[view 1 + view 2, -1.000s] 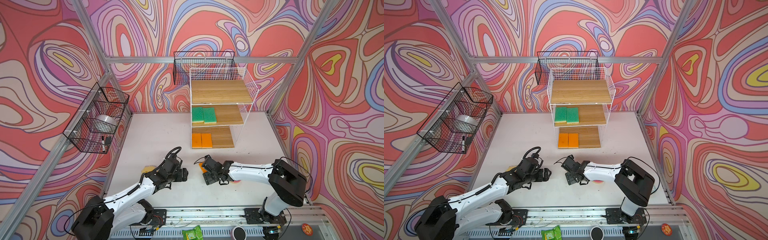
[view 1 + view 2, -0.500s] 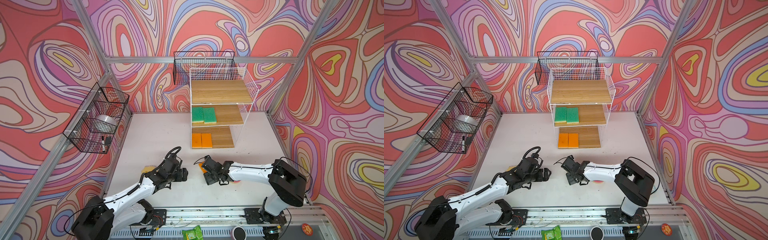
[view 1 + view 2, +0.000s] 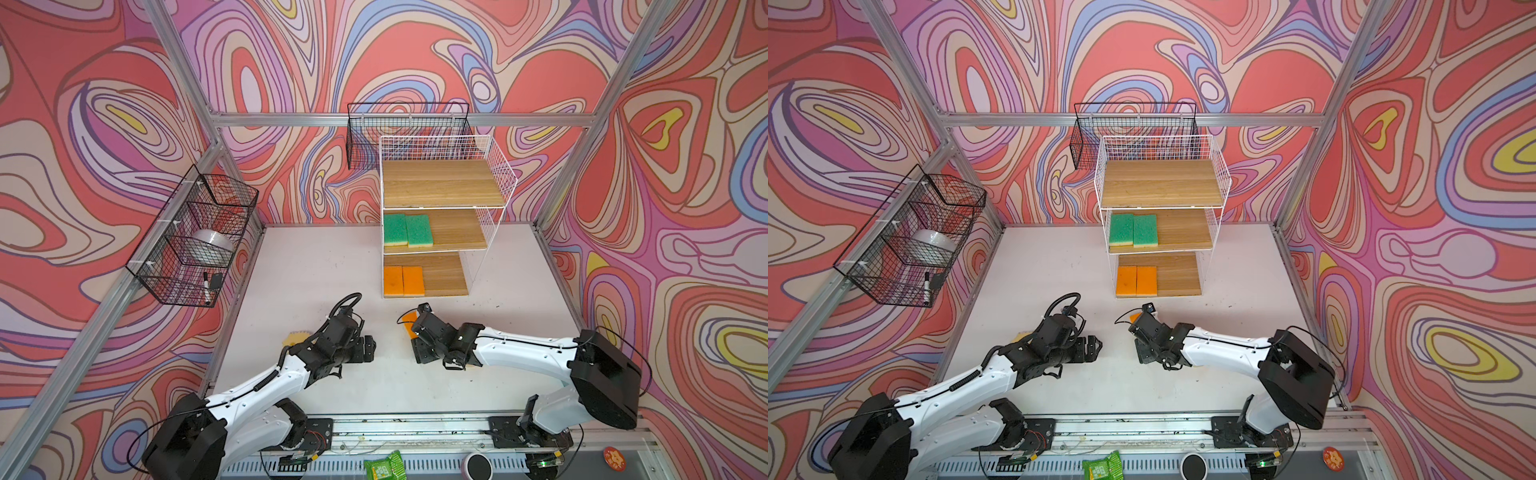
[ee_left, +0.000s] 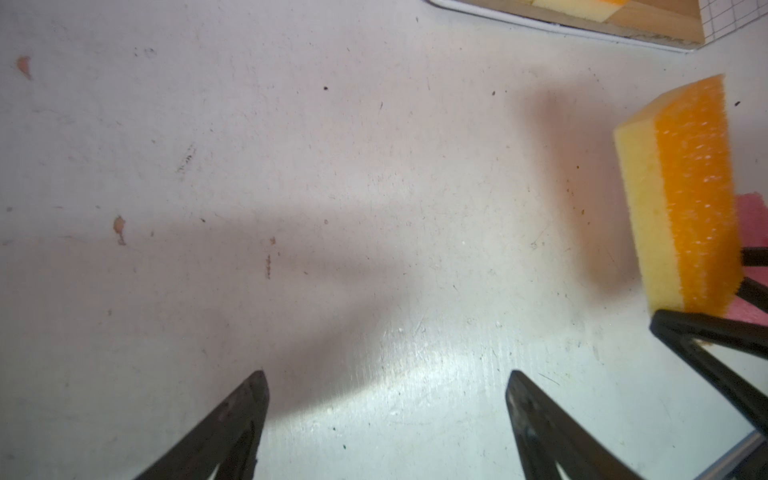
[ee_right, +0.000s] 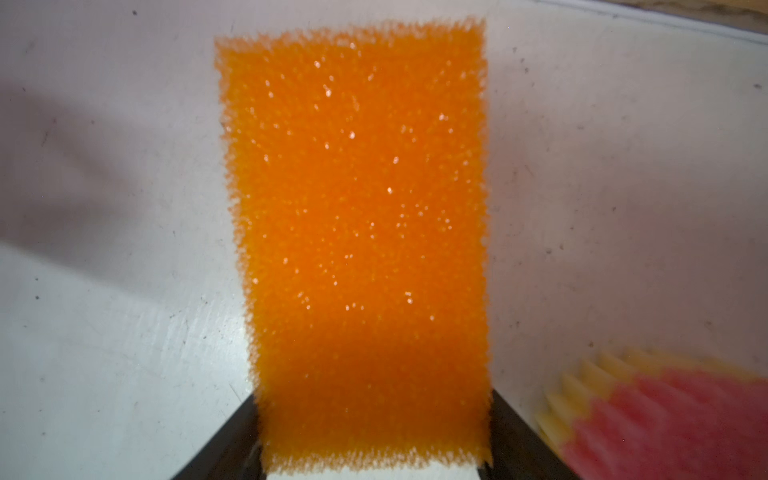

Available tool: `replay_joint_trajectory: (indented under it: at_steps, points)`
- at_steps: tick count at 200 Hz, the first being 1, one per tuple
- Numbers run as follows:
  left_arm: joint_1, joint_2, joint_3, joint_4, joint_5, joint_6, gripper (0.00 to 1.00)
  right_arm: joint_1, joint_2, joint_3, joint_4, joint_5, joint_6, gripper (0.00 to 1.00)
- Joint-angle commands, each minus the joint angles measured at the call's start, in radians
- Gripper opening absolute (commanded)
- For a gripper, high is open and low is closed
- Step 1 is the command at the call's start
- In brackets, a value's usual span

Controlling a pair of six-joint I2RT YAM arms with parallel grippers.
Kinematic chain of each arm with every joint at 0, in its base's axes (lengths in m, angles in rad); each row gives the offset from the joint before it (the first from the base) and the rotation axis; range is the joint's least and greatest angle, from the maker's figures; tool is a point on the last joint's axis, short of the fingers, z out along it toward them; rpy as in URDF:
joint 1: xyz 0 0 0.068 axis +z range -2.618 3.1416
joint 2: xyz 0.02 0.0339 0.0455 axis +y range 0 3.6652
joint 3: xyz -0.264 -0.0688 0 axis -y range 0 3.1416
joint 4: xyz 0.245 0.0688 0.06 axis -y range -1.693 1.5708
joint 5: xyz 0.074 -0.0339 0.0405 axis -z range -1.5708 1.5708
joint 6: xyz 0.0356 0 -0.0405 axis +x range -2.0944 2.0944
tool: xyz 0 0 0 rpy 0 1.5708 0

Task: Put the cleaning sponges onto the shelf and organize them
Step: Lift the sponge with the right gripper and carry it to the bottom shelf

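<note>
Swirling pink, red and purple panels wall in a pale tabletop [image 3: 316, 266]. At its back stands the shelf [image 3: 440, 183], a white wire rack with three wooden tiers. The top tier is bare. The middle tier holds two green sponges [image 3: 407, 229] side by side at its left end, and the bottom tier holds two orange sponges [image 3: 403, 280] placed the same way.

Near the front of the tabletop, the right fingers [image 5: 511, 432] are clenched on one end of a third orange sponge [image 5: 357, 208]. Its scouring face is turned up to the wrist camera. In the left wrist view this sponge [image 4: 690, 199] is tilted and seems to be clear of the surface, casting a shadow beside it. A round pink-and-yellow sponge [image 5: 665, 415] lies just beside it, partly under the right arm.

The left fingers [image 4: 232, 424] are spread wide over bare tabletop with nothing between them. They point toward the right ones across a short gap. Another yellowish sponge [image 3: 297, 336] shows behind the left arm, mostly hidden.
</note>
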Motion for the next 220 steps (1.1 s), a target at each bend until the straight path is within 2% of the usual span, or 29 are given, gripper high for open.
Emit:
replay_joint_trajectory:
  at_steps: [1,39,64,101,127,220]
  points:
    - [0.009,-0.016,0.001,-0.003,-0.008,0.017,0.91,-0.07,-0.066,-0.056,0.066,0.0,0.063,0.74]
    - [0.012,-0.008,-0.008,0.011,-0.007,0.015,0.91,-0.21,-0.109,-0.086,0.155,-0.071,0.056,0.73]
    - [0.015,-0.012,-0.012,0.013,-0.013,0.016,0.91,-0.228,-0.039,-0.005,0.123,-0.047,-0.002,0.73]
    - [0.022,-0.025,-0.019,0.023,-0.019,0.006,0.91,-0.299,0.068,0.039,0.178,-0.091,-0.006,0.73]
    - [0.027,-0.021,-0.019,0.021,-0.027,0.017,0.91,-0.341,0.108,0.059,0.228,-0.116,-0.008,0.74]
    - [0.033,-0.003,-0.037,0.07,-0.036,0.02,0.91,-0.429,0.258,0.204,0.231,-0.143,-0.093,0.74]
